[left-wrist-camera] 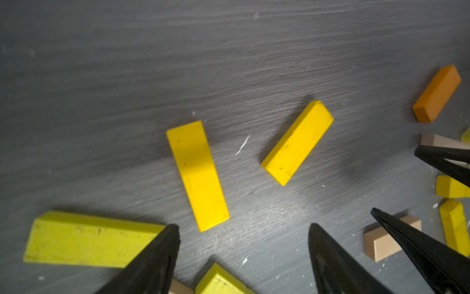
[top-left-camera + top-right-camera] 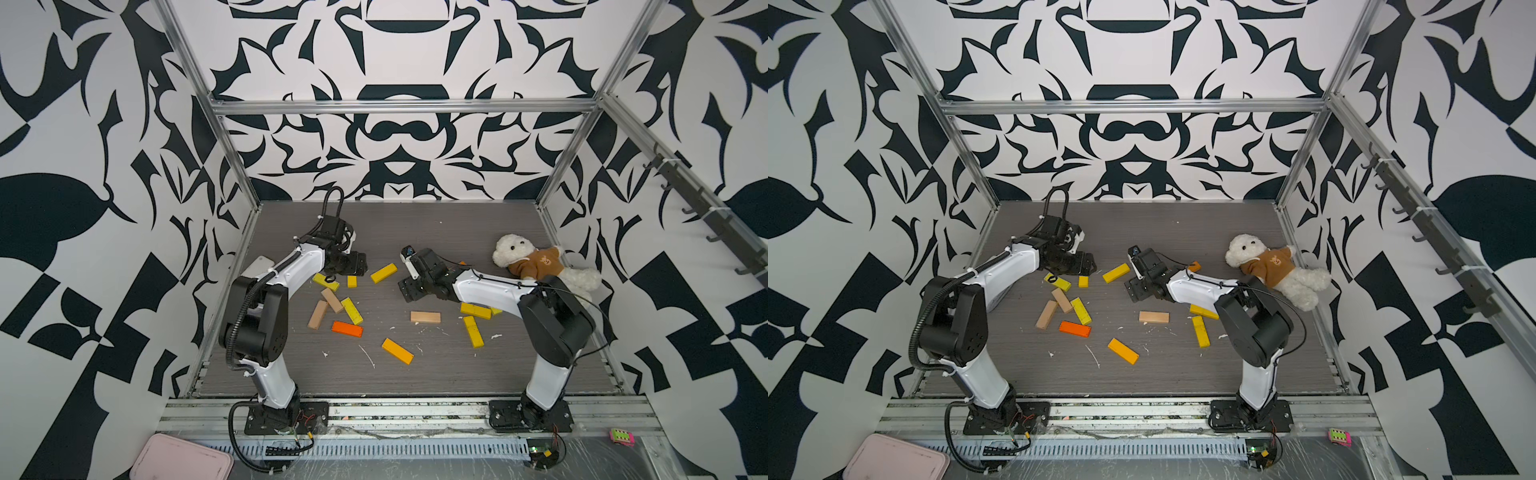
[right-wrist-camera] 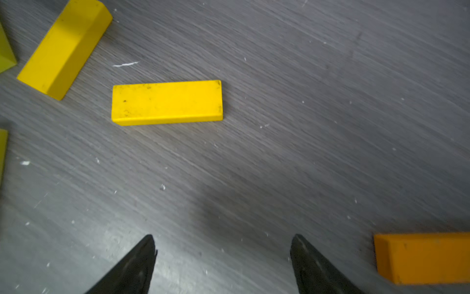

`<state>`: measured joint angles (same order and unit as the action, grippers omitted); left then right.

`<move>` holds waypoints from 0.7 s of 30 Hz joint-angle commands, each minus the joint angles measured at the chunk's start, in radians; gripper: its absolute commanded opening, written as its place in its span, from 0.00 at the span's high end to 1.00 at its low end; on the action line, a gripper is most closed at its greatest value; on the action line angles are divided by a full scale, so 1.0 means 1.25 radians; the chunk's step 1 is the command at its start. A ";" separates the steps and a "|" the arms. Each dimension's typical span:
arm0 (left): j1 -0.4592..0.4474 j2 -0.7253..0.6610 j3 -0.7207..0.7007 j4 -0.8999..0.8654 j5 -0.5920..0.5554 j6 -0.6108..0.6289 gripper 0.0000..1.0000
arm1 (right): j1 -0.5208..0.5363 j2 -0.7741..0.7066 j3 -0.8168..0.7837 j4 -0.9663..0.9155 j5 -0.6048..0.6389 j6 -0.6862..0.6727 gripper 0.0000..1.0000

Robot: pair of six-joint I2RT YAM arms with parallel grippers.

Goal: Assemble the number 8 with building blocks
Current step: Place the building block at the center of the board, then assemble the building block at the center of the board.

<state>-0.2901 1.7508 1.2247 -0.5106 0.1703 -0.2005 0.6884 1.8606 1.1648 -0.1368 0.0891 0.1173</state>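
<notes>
The building blocks lie scattered flat on the grey table (image 2: 415,232). They include a yellow one (image 2: 383,273), a tan one (image 2: 425,317), an orange-red one (image 2: 347,328) and a cluster at the left (image 2: 352,311). My left gripper (image 2: 362,267) (image 1: 244,234) hovers open over the left cluster. A yellow block (image 1: 197,175) lies just ahead of its fingertips and a lime one (image 1: 89,239) sits beside one finger. My right gripper (image 2: 402,291) (image 3: 223,241) is open above bare table, with a yellow block (image 3: 166,101) ahead and an orange block (image 3: 422,257) to one side. Neither holds anything.
A white teddy bear in a brown hoodie (image 2: 536,264) lies at the back right by the wall. More yellow blocks (image 2: 473,331) sit under the right arm. A pink tray (image 2: 180,457) rests off the table at the front left. Metal frame posts edge the table.
</notes>
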 commanded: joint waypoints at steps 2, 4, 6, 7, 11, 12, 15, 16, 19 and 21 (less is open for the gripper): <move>0.030 -0.043 -0.037 0.023 0.062 -0.110 0.01 | -0.008 0.067 0.104 -0.023 -0.009 -0.051 0.14; 0.037 -0.044 -0.036 0.022 0.070 -0.125 0.01 | -0.007 0.101 0.140 -0.033 -0.009 -0.057 0.13; 0.043 -0.043 -0.036 0.031 0.073 -0.143 0.01 | -0.008 0.130 0.172 -0.043 -0.008 -0.063 0.13; 0.047 -0.042 -0.038 0.040 0.074 -0.151 0.01 | -0.008 0.144 0.186 -0.047 -0.006 -0.066 0.13; 0.067 -0.017 -0.038 0.064 0.093 -0.200 0.01 | -0.009 0.186 0.230 -0.058 -0.002 -0.074 0.13; 0.072 -0.010 -0.036 0.064 0.097 -0.209 0.01 | -0.008 0.193 0.236 -0.060 -0.004 -0.073 0.13; 0.078 0.008 -0.032 0.069 0.104 -0.220 0.01 | -0.008 0.211 0.255 -0.064 -0.018 -0.073 0.13; 0.080 0.010 -0.034 0.073 0.103 -0.219 0.01 | -0.008 0.216 0.262 -0.069 -0.019 -0.073 0.13; 0.080 0.018 -0.030 0.077 0.105 -0.220 0.01 | -0.007 0.234 0.283 -0.074 -0.041 -0.065 0.14; 0.080 0.025 -0.024 0.077 0.112 -0.220 0.01 | -0.006 0.243 0.297 -0.076 -0.054 -0.059 0.17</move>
<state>-0.1917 1.7611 1.1774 -0.4232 0.2840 -0.4541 0.6800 2.1578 1.4971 -0.1951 0.0513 0.0422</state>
